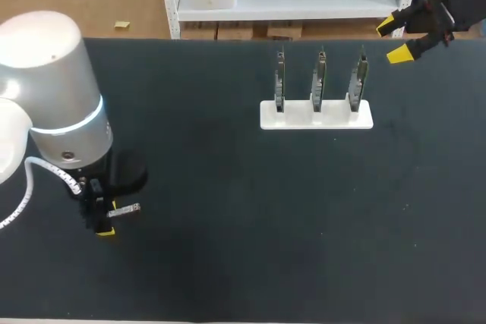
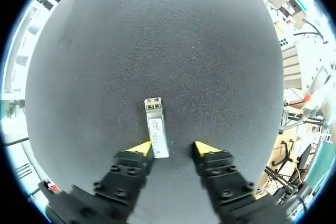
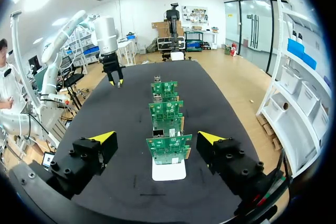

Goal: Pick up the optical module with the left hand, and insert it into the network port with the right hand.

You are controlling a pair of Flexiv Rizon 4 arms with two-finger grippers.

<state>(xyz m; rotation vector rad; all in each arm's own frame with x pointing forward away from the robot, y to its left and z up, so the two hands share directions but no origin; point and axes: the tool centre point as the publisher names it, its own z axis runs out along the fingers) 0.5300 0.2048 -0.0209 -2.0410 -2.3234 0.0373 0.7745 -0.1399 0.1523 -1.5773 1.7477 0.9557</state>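
Shows the left gripper (image 2: 171, 149) down low over the black table (image 2: 173, 40), on the near left side, with its fingers apart. Finds the optical module (image 2: 156, 127), a slim silver bar, lying flat on the table with its back end in between those fingers. Puts that end against one yellow tip (image 2: 140, 147) and leaves a clear gap to the other, so nothing clamped. From overhead, places the same module (image 1: 127, 209) just beside the left gripper (image 1: 105, 224), pointing out toward the middle of the table.

Has the right gripper (image 1: 393, 39) at the far right edge of the table, fingers wide apart and holding nothing. Sets it well apart from the module. Looks from its wrist along a white stand (image 3: 169, 170) bearing three green circuit boards (image 3: 169, 148) upright in a row, one behind another, straight ahead of the gripper (image 3: 156, 139). Shows that stand (image 1: 316, 116) on the far right half of the table, near the right gripper. Can make out the network port on the boards
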